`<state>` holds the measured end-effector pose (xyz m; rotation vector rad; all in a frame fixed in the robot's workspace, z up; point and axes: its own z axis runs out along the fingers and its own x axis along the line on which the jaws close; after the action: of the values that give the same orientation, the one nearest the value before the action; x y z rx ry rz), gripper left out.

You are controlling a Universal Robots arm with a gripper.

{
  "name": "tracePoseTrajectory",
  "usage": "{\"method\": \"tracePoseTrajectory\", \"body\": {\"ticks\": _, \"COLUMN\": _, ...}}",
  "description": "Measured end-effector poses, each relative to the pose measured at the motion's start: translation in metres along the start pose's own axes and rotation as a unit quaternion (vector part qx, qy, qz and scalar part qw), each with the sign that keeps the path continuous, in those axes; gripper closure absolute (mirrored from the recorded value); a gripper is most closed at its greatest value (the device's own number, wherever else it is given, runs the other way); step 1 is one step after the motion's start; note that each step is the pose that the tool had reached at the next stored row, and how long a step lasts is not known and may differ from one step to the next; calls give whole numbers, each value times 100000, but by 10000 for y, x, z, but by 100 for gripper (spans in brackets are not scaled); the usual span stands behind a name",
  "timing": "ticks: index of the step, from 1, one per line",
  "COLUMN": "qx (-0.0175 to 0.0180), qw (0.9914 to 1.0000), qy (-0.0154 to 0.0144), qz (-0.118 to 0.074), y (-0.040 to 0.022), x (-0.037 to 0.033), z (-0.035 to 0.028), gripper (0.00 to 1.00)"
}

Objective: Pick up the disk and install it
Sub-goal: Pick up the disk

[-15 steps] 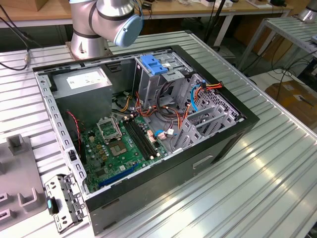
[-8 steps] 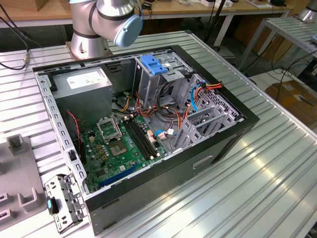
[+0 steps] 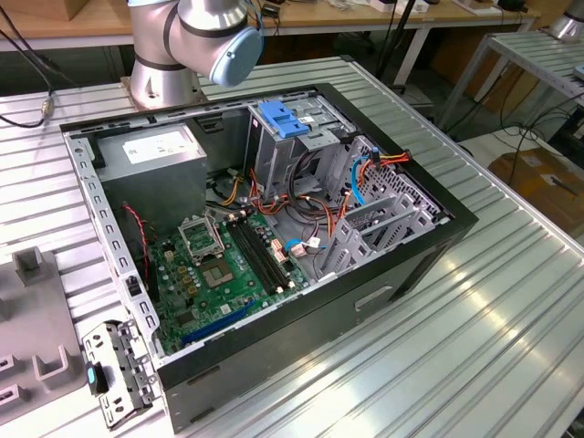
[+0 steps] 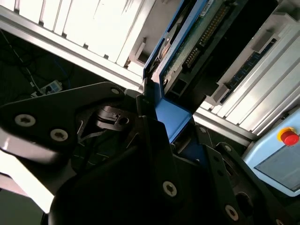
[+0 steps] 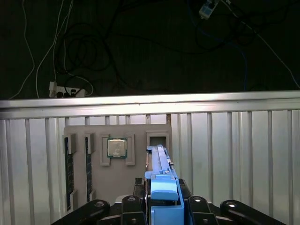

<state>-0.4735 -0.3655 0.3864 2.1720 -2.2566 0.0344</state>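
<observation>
1. Your gripper [image 5: 162, 208] is closed narrow on the disk [image 5: 159, 164], with a finger on each side of its blue rail end.
2. In the first wrist view the disk stands on edge. You see only the thin blue rail, and the long axis runs straight away from the camera, over the grey fixture tray [image 5: 117, 197]. You can't tell whether it touches the tray.
3. In the second wrist view the disk's green board face [image 4: 193, 43] shows. The label side is hidden and the far end is cut off.
4. The tray holds a processor [image 5: 116, 147] and memory sticks [image 5: 69, 168].
5. In the exterior view the open computer case [image 3: 420, 265] sits mid-frame, with the drive cage [image 3: 301, 151] at upper centre, cables [image 3: 319, 205] beside it, and the arm [image 3: 196, 36] at upper left of the frame.
</observation>
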Motion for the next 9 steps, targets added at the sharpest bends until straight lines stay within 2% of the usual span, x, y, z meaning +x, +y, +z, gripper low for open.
{"method": "tracePoseTrajectory", "body": {"ticks": 9, "qx": -3, "qw": 100000, "qy": 2, "qz": -1, "y": -2, "x": 4, "z": -177, "gripper": 63}}
